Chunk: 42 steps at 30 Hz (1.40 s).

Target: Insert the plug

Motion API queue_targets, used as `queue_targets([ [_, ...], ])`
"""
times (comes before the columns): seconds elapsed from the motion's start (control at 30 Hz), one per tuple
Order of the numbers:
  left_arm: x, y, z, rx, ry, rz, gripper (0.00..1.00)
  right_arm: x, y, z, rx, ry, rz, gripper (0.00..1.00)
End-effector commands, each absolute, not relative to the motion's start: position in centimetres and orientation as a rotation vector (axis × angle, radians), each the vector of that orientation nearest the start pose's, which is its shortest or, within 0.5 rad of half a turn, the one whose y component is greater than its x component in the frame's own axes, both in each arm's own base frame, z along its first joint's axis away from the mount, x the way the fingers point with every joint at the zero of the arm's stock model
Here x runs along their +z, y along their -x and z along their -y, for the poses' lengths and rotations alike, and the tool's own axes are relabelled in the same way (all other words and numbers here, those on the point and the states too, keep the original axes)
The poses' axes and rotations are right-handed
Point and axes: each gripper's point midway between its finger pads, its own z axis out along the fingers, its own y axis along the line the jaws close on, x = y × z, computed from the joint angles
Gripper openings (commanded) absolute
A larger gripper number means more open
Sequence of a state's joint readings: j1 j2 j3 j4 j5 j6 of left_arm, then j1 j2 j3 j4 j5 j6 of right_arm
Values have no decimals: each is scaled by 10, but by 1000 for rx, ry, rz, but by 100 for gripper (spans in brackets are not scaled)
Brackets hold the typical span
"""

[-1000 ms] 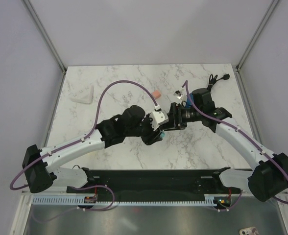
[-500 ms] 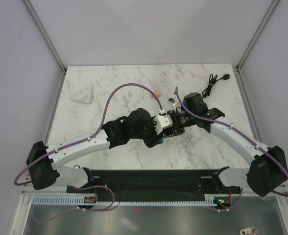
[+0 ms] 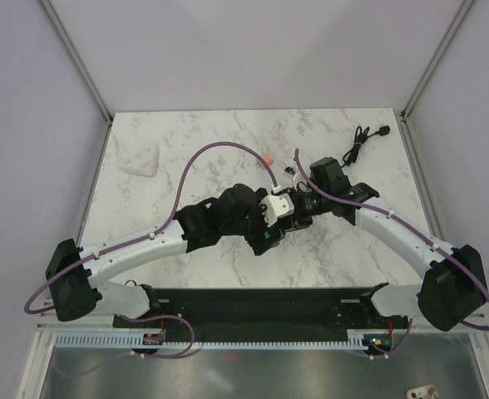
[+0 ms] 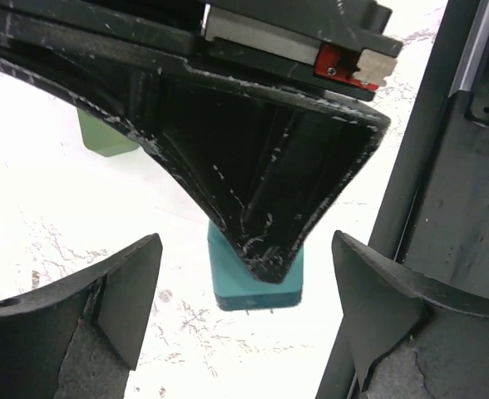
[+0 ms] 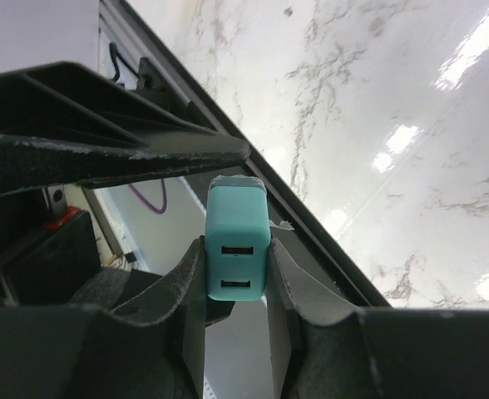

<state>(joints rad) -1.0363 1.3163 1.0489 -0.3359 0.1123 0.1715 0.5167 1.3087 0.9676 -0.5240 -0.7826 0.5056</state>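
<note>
My right gripper (image 5: 236, 244) is shut on a teal USB charger plug (image 5: 238, 223), its two ports facing the camera. In the left wrist view the same teal plug (image 4: 254, 281) shows below a black finger of the right gripper, between the spread fingers of my left gripper (image 4: 244, 253), which is open and empty. In the top view the two grippers meet at the table's middle, the left (image 3: 279, 219) just near and left of the right (image 3: 299, 208). The plug itself is hidden there. A green block (image 4: 105, 138) stands on the table behind.
A coiled black cable (image 3: 359, 143) lies at the back right. A small orange piece (image 3: 265, 158) and a tiny black and white part (image 3: 288, 169) lie behind the grippers. A white object (image 3: 142, 160) sits at the back left. The table is white marble (image 3: 186, 133).
My right gripper has moved a little nearer, closing on the plug. My left arm has hardly moved, and the two still overlap.
</note>
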Motion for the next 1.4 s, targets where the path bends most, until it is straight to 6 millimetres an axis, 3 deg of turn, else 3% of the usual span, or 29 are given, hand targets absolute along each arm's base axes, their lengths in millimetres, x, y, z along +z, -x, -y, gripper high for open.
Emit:
queue_targets([
  [0.0,217,-194,348,-607,-1285,-1707,91,200,-213,-266,1275,387,-2446,0],
  [0.13,230,-189,341,-633,-1247,-1688,91,205,-235,-258,1158,292,-2422,0],
  [0.23,238,-189,333,-624,-1212,-1682,91,201,-257,-244,984,198,-2424,0],
  [0.37,267,-186,317,-626,-1117,-1647,93,200,-287,-222,743,92,-2421,0],
  [0.4,271,-189,312,-611,-1085,-1652,96,192,-295,-213,649,55,-2442,0],
  [0.47,278,-196,302,-579,-1002,-1680,100,195,-306,-208,582,31,-2427,0],
  [0.6,277,-212,282,-525,-898,-1806,100,181,-325,-189,373,-26,-2471,0],
  [0.63,276,-214,280,-558,-839,-1859,100,187,-334,-183,316,-40,-2448,0],
  [0.7,273,-226,268,-626,-721,-1970,100,179,-341,-176,226,-65,-2475,0],
  [0.73,273,-229,264,-665,-682,-1999,100,187,-349,-172,190,-90,-2451,0],
  [0.83,270,-247,238,-696,-530,-2054,100,190,-360,-180,206,-165,-2454,0],
  [0.97,261,-268,200,-492,-396,-2056,100,177,-373,-191,242,-298,-2462,0],
  [1.17,258,-264,192,-471,-410,-2030,100,155,-382,-202,306,-540,-2455,0],
  [1.2,257,-263,191,-467,-413,-2027,100,156,-384,-202,311,-642,-2433,0],
  [1.27,257,-263,191,-469,-410,-2019,100,146,-382,-191,213,-725,-2446,0],
  [1.33,254,-262,191,-473,-413,-2020,100,154,-392,-180,123,-821,-2390,0],
  [1.37,254,-261,192,-481,-420,-2017,100,145,-393,-178,67,-848,-2409,0],
])
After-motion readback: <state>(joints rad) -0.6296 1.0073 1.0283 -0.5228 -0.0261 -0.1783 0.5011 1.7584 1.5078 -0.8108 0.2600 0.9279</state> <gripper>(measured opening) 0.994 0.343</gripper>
